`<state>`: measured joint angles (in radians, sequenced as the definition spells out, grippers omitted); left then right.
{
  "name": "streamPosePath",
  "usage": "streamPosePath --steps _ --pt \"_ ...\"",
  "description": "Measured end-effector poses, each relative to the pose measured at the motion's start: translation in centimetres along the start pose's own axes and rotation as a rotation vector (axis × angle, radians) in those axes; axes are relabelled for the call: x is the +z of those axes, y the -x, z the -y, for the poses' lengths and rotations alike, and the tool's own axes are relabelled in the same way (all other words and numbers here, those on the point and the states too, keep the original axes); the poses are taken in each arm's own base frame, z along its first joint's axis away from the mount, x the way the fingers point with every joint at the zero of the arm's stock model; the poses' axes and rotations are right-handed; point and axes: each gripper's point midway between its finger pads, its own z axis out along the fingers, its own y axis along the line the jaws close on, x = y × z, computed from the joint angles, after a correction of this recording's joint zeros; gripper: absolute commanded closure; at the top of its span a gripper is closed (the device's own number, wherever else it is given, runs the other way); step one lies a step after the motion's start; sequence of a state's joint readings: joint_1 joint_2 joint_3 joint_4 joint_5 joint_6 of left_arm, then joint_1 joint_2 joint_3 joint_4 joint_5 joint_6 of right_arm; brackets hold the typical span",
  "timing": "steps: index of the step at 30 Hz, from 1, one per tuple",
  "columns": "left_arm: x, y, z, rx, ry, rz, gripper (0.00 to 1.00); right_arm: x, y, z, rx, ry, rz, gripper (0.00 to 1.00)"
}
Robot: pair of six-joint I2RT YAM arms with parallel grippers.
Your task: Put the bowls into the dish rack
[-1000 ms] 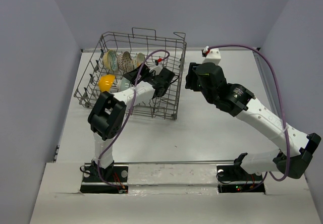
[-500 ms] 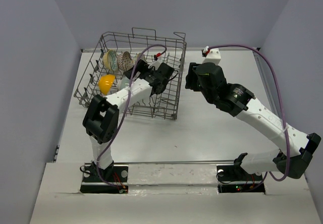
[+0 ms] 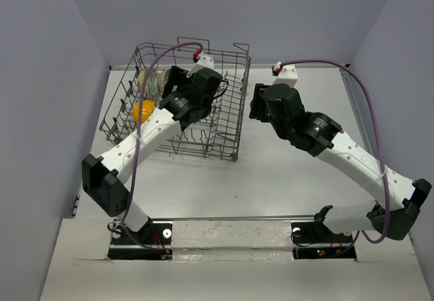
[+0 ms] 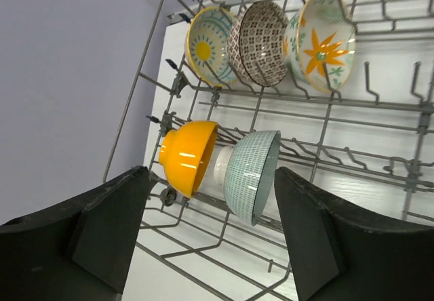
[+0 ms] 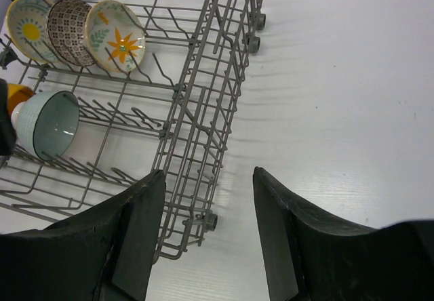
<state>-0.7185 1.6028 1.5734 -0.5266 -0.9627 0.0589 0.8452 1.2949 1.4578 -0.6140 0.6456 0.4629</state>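
The dish rack (image 3: pixel 227 128) stands at the table's far left. Five bowls stand on edge between its tines. In the back row are the yellow floral bowl (image 4: pixel 207 43), the brown patterned bowl (image 4: pixel 261 40) and the leaf-pattern bowl (image 4: pixel 325 43). In front of them are the orange-yellow bowl (image 4: pixel 190 155) and the pale teal bowl (image 4: pixel 254 175). My left gripper (image 4: pixel 210 203) hangs open above the rack, holding nothing, with the front two bowls seen between its fingers. My right gripper (image 5: pixel 208 179) is open and empty just right of the rack's side wall (image 5: pixel 203 111).
The white table (image 3: pixel 291 172) stretches right of and in front of the rack. Grey walls close in the left, right and back. A purple cable (image 3: pixel 146 104) loops from the left arm over the rack. Another arcs above the right arm (image 3: pixel 325 135).
The left arm has stretched out; its wrist rose and swung toward the rack's far side. The right arm has barely moved.
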Motion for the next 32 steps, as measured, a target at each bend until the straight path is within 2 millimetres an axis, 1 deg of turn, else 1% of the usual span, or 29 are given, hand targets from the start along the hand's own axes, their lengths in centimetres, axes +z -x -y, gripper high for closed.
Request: streamPosePath --steps 3,5,7,9,10,11,13,14,16,17,18,20,24,27,32 --pt "-2.3 1.8 -1.9 -0.130 -0.087 0.067 0.11 -0.1 0.1 0.2 -0.002 -0.006 0.005 0.38" --pt "-3.9 2.6 -3.2 -0.220 -0.143 0.123 0.09 -0.3 0.3 0.3 -0.002 -0.008 0.010 0.36" --pt "-5.9 3.0 -4.6 -0.311 -0.216 0.187 0.07 -0.5 0.6 0.5 0.000 -0.005 0.016 0.34" --pt "-7.8 3.2 -5.9 -0.400 -0.289 0.257 0.07 -1.1 1.1 0.7 0.003 0.003 0.029 0.30" --pt "-8.5 3.4 -6.2 -0.427 -0.319 0.282 0.07 -1.5 1.4 0.8 0.005 0.010 0.037 0.29" --pt "-9.4 3.6 -6.8 -0.467 -0.353 0.317 0.06 -1.9 1.9 0.8 0.011 0.020 0.048 0.24" --pt "-10.6 4.0 -7.3 -0.519 -0.405 0.366 0.06 -2.6 2.5 1.0 0.022 0.036 0.065 0.19" --pt "-11.1 4.2 -7.4 -0.538 -0.428 0.383 0.06 -3.1 3.0 1.1 0.028 0.049 0.078 0.14" --pt "-11.7 4.5 -7.3 -0.557 -0.460 0.402 0.05 -4.0 3.9 1.1 0.044 0.076 0.106 0.06" --pt "-11.9 4.7 -7.1 -0.564 -0.485 0.410 0.05 -4.3 4.2 1.1 0.050 0.087 0.117 0.00" --pt "-12.0 4.7 -7.0 -0.566 -0.491 0.412 0.04 -4.6 4.4 1.1 0.055 0.097 0.124 0.00" --pt "-12.1 4.7 -6.1 -0.566 -0.526 0.414 0.04 -4.9 4.6 1.1 0.060 0.114 0.135 0.00" --pt "-12.0 4.2 -5.0 -0.558 -0.559 0.402 0.03 -4.8 4.1 1.1 0.055 0.122 0.132 0.00" --pt "-12.1 3.9 -4.6 -0.559 -0.576 0.397 0.01 -4.5 3.6 1.1 0.047 0.117 0.122 0.00" --pt "-12.5 4.1 -4.8 -0.575 -0.590 0.409 0.01 -4.5 3.2 1.3 0.042 0.118 0.124 0.00"
